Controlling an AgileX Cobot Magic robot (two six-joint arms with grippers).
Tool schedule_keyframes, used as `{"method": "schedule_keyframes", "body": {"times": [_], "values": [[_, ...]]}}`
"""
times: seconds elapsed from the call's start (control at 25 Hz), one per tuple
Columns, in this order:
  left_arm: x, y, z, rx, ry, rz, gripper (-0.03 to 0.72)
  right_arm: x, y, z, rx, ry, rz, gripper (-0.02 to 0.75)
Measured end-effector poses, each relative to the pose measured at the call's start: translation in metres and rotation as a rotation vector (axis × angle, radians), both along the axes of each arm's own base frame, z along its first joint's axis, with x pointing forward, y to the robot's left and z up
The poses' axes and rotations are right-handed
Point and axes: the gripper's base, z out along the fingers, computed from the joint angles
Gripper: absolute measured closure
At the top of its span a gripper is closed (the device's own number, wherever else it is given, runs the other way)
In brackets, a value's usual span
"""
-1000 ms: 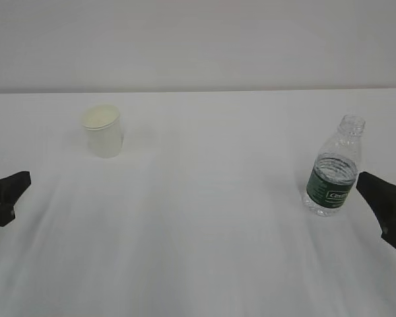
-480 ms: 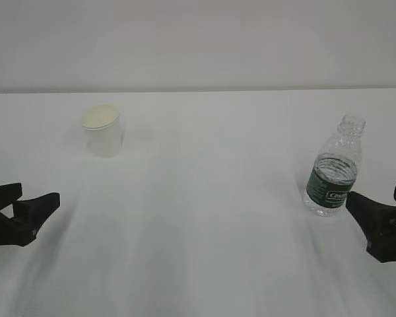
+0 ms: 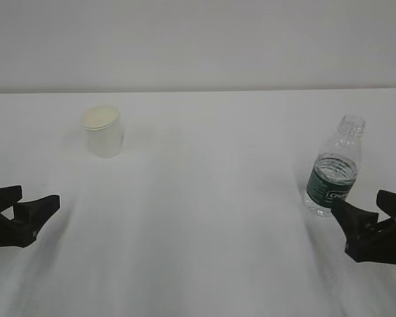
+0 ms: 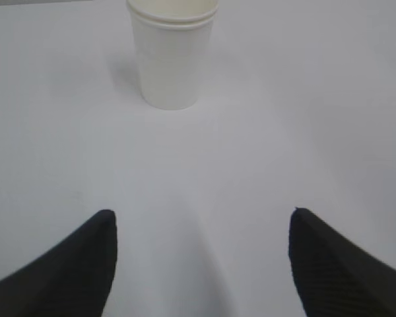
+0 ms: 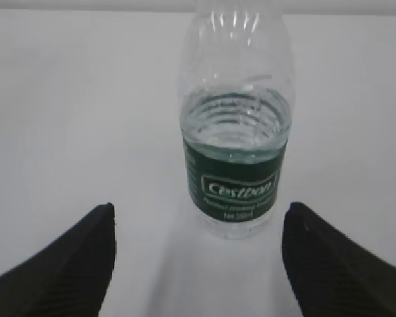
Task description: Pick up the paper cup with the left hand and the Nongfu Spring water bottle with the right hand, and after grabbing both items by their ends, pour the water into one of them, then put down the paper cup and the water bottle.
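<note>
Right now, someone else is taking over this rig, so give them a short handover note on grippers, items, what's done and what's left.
Left gripper: open, empty, short of the paper cup, which stands upright at far left.
Right gripper: open, empty, just in front of the water bottle, upright, capless, partly filled.
Done: both arms lined up on their items; nothing gripped.
Left: grasp both, lift, pour water into the cup, set both down.
</note>
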Motion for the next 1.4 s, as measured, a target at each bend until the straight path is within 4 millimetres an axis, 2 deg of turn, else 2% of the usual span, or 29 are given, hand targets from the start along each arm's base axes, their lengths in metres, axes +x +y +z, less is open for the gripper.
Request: {"method": "schedule_keyframes", "body": {"times": [0.16, 0.28, 0.72, 0.96, 1.4], "values": [[0.000, 0.000, 0.000, 0.000, 0.000, -0.006, 0.100, 0.004, 0.000, -0.019, -0.009, 0.075, -0.012, 0.150], [0.001, -0.001, 0.001, 0.001, -0.006, -0.017, 0.100, 0.004, 0.000, -0.025, -0.012, 0.099, -0.015, 0.150], [0.017, -0.004, 0.006, 0.003, -0.059, -0.049, 0.101, 0.011, -0.001, -0.022, -0.005, 0.072, -0.058, 0.150], [0.017, -0.004, -0.003, 0.003, -0.021, -0.049, 0.100, 0.024, 0.002, -0.018, 0.000, 0.028, -0.057, 0.150], [0.017, -0.004, -0.003, 0.003, -0.021, -0.049, 0.101, 0.037, 0.003, -0.019, -0.006, 0.005, -0.075, 0.150]]}}
